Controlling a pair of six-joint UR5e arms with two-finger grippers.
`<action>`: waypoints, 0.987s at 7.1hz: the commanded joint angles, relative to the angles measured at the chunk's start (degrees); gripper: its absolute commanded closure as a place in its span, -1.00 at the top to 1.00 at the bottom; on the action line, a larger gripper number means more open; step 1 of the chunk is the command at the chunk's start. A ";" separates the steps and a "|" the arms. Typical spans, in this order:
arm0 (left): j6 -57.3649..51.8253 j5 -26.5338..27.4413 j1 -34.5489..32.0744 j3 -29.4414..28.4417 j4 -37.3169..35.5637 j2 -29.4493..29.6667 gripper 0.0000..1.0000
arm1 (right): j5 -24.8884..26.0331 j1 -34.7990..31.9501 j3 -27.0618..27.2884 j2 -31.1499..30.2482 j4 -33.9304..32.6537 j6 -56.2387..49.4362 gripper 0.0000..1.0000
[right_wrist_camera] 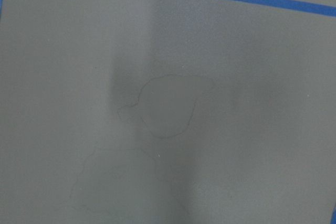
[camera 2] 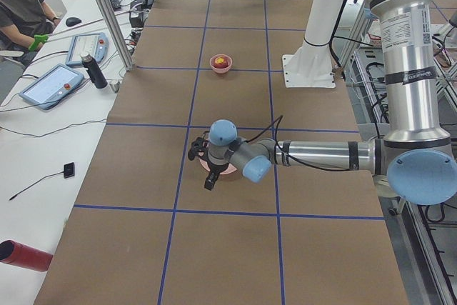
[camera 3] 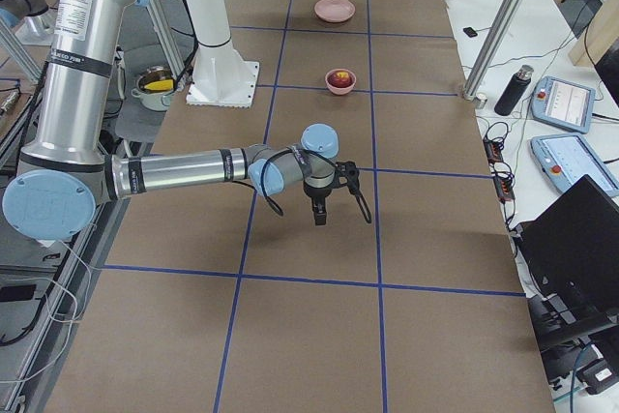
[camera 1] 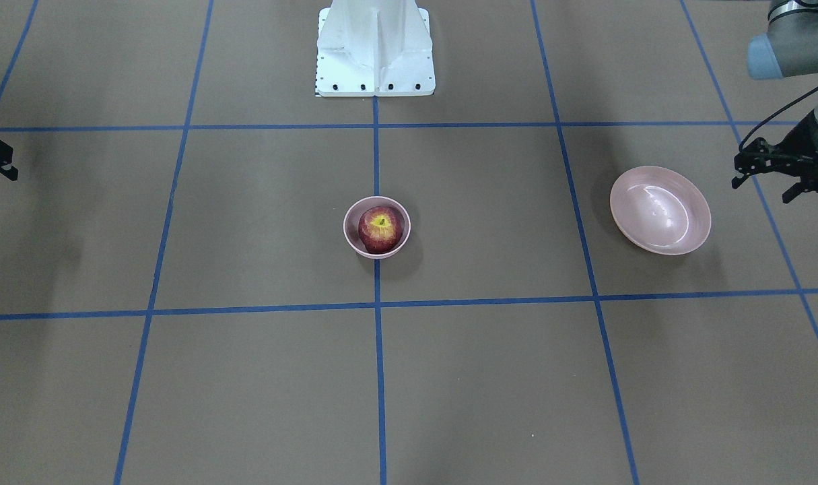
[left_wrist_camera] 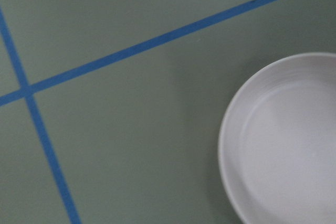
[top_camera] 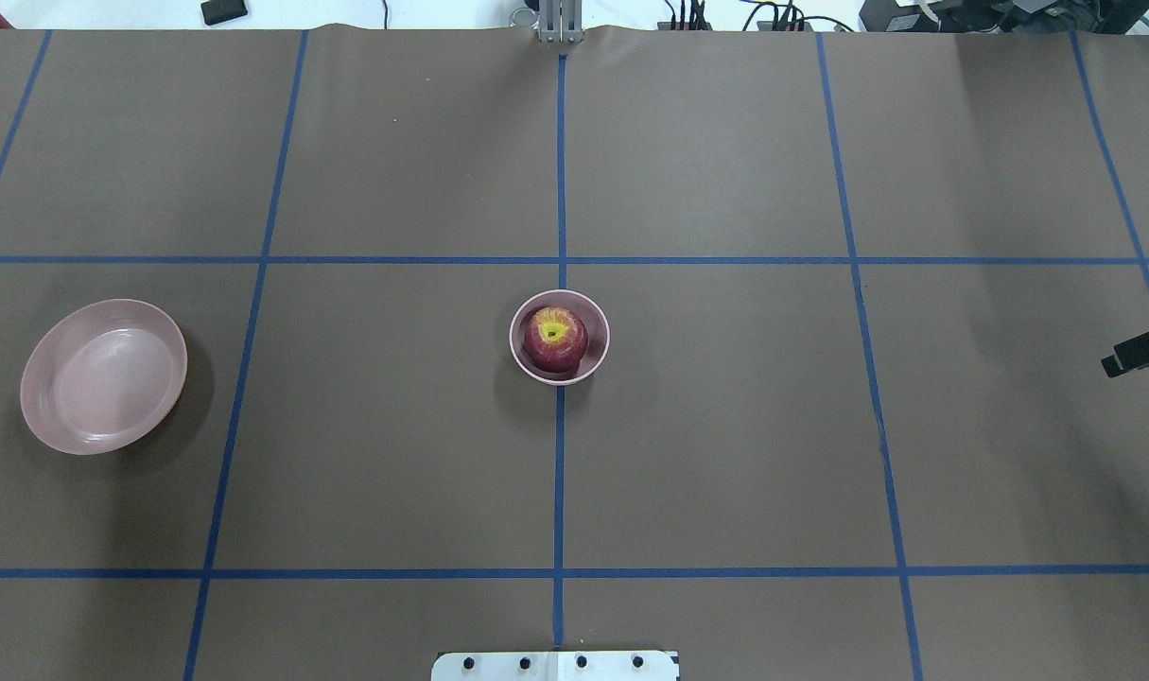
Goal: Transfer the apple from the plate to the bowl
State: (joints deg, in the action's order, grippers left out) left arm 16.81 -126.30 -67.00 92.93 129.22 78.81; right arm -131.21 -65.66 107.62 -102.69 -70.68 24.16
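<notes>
The dark-red apple (camera 1: 380, 229) with its yellow stem patch sits inside the small pink bowl (camera 1: 349, 229) at the table's centre; the apple (top_camera: 554, 339) and bowl (top_camera: 599, 355) also show from overhead. The wide pink plate (camera 1: 660, 209) is empty on the robot's left side, and it shows empty overhead (top_camera: 104, 375) and in the left wrist view (left_wrist_camera: 283, 140). My left gripper (camera 1: 762, 190) hovers beside the plate, open and empty. My right gripper (camera 3: 343, 220) is open and empty, far off on the other side, cut off at the view's edge (top_camera: 1140, 351).
The robot's white base (camera 1: 375, 50) stands at the table's back edge. Blue tape lines grid the brown table. Tablets, a bottle (camera 3: 513, 90) and a laptop lie on the side tables. A person (camera 2: 21, 5) sits beyond the table's far side.
</notes>
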 commanded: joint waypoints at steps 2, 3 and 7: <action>5.77 -5.84 -2.42 -1.72 -4.87 3.24 0.96 | -0.45 -4.62 -0.74 0.83 -0.77 -4.09 1.00; 5.78 -6.50 -3.05 -0.92 -7.98 3.71 0.96 | -0.54 -7.35 -2.39 0.83 -0.87 -7.78 1.00; -2.85 -5.98 -7.94 0.93 -14.94 4.24 0.96 | -0.45 -14.84 -3.99 4.87 -16.57 -23.34 1.00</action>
State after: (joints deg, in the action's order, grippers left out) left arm 19.71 -132.60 -72.15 93.75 116.53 82.94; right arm -131.68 -78.82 103.88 -99.26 -82.60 5.12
